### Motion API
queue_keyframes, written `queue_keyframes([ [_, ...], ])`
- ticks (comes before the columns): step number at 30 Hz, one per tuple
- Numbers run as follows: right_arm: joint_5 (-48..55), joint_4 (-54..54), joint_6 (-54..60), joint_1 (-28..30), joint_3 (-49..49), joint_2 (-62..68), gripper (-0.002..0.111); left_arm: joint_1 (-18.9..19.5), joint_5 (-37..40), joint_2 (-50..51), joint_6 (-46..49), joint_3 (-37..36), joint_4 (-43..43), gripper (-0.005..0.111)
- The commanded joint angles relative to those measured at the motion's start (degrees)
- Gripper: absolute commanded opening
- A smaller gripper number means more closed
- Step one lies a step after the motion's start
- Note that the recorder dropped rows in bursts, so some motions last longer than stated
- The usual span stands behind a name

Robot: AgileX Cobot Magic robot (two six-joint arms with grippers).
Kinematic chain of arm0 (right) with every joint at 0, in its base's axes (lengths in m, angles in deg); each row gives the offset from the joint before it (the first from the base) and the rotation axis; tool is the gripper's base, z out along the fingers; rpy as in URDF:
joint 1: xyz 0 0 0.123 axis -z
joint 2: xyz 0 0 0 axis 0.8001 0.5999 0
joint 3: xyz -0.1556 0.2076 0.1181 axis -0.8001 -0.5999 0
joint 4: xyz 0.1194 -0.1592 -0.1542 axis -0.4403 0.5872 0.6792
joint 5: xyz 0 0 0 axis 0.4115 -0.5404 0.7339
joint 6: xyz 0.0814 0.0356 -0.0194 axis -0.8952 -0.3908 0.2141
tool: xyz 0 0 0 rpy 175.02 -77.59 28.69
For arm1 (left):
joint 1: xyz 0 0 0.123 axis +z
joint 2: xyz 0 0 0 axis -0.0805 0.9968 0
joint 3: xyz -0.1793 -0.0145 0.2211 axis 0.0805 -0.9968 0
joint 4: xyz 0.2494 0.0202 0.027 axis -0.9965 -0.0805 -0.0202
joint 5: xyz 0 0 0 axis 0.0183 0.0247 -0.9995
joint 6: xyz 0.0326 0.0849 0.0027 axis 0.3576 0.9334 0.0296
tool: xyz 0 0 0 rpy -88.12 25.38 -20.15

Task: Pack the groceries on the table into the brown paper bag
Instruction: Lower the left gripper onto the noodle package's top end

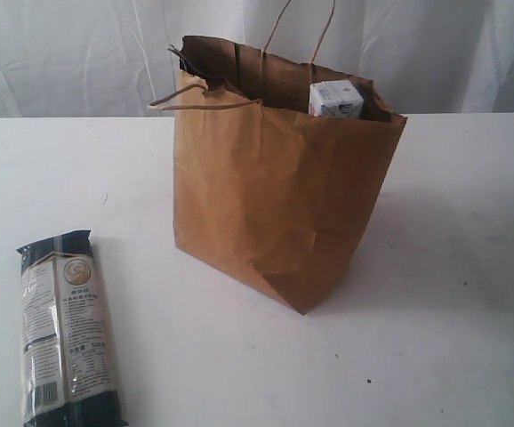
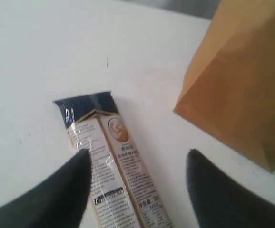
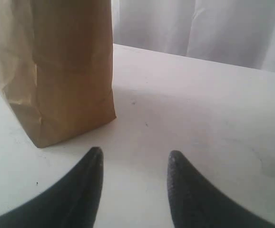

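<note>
Noodle packet [image 1: 66,329] flat on table [image 1: 435,267], front left. Left claw [image 2: 137,156] short of it, fingers spread, gripping nothing. Brown paper bag [image 1: 275,196] upright mid-table, white-blue carton [image 1: 335,99] inside at rim. Right claw [image 3: 135,153] fingers apart, empty, near bag.

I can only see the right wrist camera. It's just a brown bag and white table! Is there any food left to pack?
Observer: Yes. One long dark-blue noodle packet lies flat on the table, left of the brown paper bag in the exterior view.
Operator: Is anything inside the bag?
Observer: A small white-blue carton peeks out at the bag's open top.
Operator: Is the other arm grabbing the noodles?
Observer: Not yet. The left end effector hovers open short of the packet, with nothing held.
</note>
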Motion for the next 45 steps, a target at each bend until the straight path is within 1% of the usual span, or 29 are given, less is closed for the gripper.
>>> queue_keyframes([
  [1,-0.57,0.16,-0.09,0.29,-0.31,-0.33,0.041,-0.03,-1.99,10.14,-2.87,0.29,0.75,0.078],
  [4,-0.57,0.16,-0.09,0.29,-0.31,-0.33,0.041,-0.03,-5.23,17.50,-2.76,0.98,0.75,0.078],
  [7,-0.57,0.16,-0.09,0.29,-0.31,-0.33,0.041,-0.03,-6.01,24.49,-2.32,3.29,0.75,0.078],
  [9,-0.57,0.16,-0.09,0.29,-0.31,-0.33,0.041,-0.03,-6.95,28.62,-0.36,4.95,0.30,0.078],
  [12,-0.57,0.16,-0.09,0.29,-0.31,-0.33,0.041,-0.03,-10.53,32.97,2.92,6.73,0.30,0.078],
  [14,-0.57,0.16,-0.09,0.29,-0.31,-0.33,0.041,-0.03,-12.88,35.37,3.19,7.85,0.30,0.078],
  [17,-0.57,0.16,-0.09,0.29,-0.31,-0.33,0.041,-0.03,-12.56,39.21,3.08,9.94,0.30,0.079],
  [19,-0.57,0.16,-0.09,0.29,-0.31,-0.33,0.041,-0.03,-11.88,41.78,3.08,10.82,0.30,0.083],
  [24,-0.57,0.16,-0.09,0.29,-0.31,-0.33,0.041,-0.03,-11.61,48.77,3.08,12.80,0.30,0.104],
  [25,-0.57,0.16,-0.09,0.29,-0.31,-0.33,0.041,-0.03,-11.31,50.33,3.08,13.46,0.30,0.105],
  [30,-0.57,0.16,-0.09,0.29,-0.31,-0.33,0.041,-0.03,-12.78,56.54,3.08,16.11,0.30,0.105],
  [37,-0.57,0.16,-0.09,0.29,-0.31,-0.33,0.041,-0.03,-13.31,62.57,3.34,20.48,0.30,0.105],
  [45,-0.57,0.16,-0.09,0.29,-0.31,-0.33,0.041,-0.03,-13.56,68.21,3.62,22.42,-0.13,0.105],
])
